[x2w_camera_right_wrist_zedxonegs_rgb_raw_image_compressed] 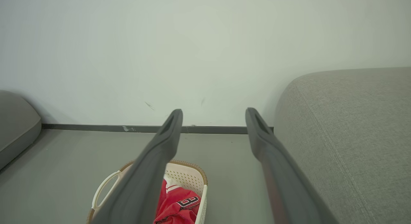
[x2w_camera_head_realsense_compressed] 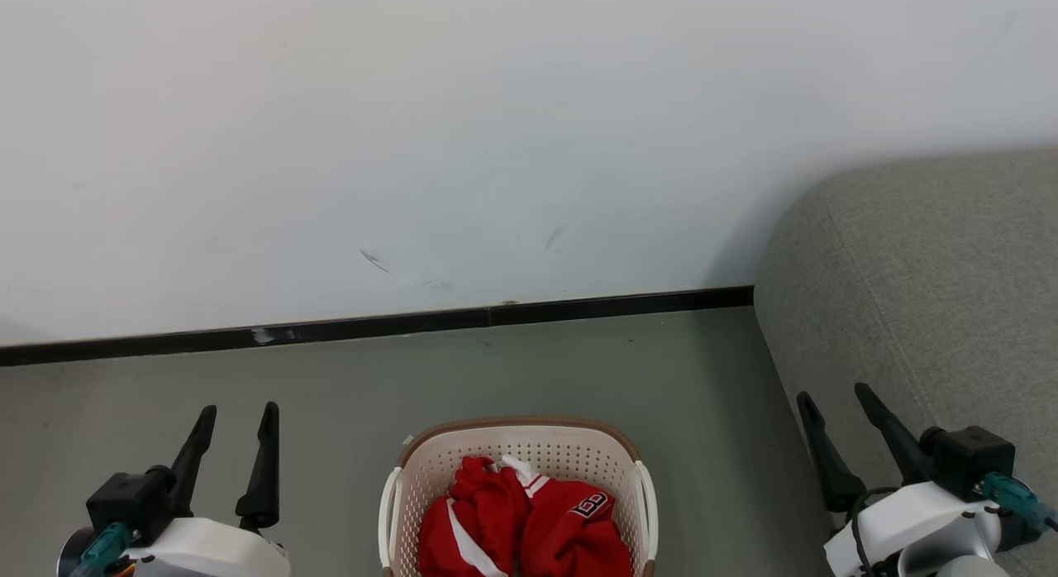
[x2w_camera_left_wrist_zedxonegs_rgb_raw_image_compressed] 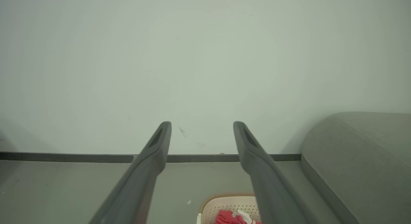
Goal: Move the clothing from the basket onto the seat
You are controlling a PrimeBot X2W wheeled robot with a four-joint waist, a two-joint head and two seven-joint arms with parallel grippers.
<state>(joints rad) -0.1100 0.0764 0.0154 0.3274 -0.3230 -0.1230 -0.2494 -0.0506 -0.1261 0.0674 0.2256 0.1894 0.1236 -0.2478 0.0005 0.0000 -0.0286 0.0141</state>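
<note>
The clothing (x2w_camera_head_realsense_compressed: 521, 519) lies heaped in the basket (x2w_camera_head_realsense_compressed: 570, 453) on the floor near the seat (x2w_camera_head_realsense_compressed: 926, 271) — the task looks unstarted. The left gripper (x2w_camera_head_realsense_compressed: 238, 410) and right gripper (x2w_camera_head_realsense_compressed: 833, 391) flank the basket, jaws apart and empty — probably poised for a first reach down.

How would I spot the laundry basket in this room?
Start at the grey woven-fabric sofa on the right. On the grey floor left of it stands an oval cream-white perforated plastic basket. Its brown rim and the red clothing inside set it apart.
</note>
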